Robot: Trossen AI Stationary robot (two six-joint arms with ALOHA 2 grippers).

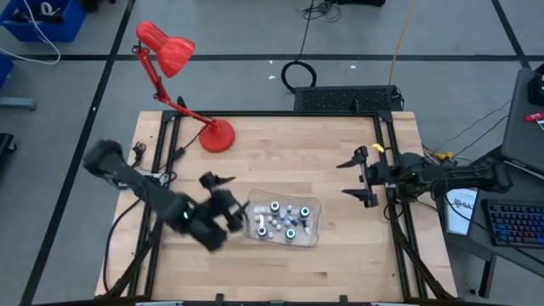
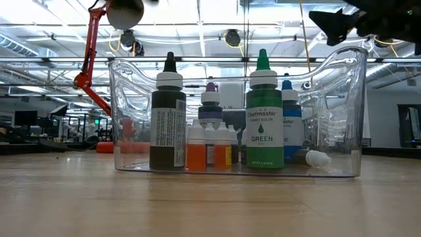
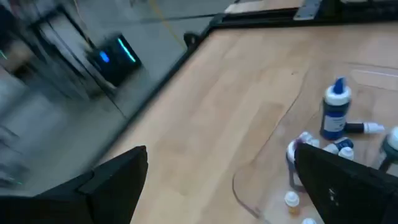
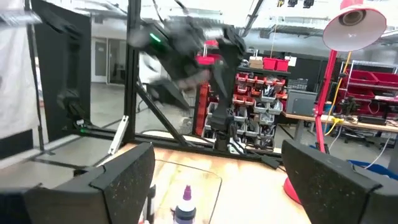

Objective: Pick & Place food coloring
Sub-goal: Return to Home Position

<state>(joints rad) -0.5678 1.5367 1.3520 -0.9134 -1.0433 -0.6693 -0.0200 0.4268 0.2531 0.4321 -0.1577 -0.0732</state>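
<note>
The food coloring bottles stand inside a clear plastic tray (image 1: 310, 236) on the wooden table. The low view shows a dark-capped bottle (image 2: 168, 122), a green one (image 2: 263, 112), a blue one (image 2: 290, 125), a purple one (image 2: 210, 105) and small orange ones (image 2: 196, 150). One tiny bottle (image 2: 317, 158) lies on its side. My left gripper (image 1: 229, 195) (image 3: 221, 155) hangs open just left of the tray, touching nothing. My right gripper (image 1: 347, 178) (image 4: 217, 152) waits open to the tray's right, facing it.
A red desk lamp (image 1: 174, 55) stands with its base (image 1: 217, 136) on the table's far left part. Black frame rails (image 1: 399, 221) run along the table's sides. Bare wood lies between the tray and my right gripper and along the near edge.
</note>
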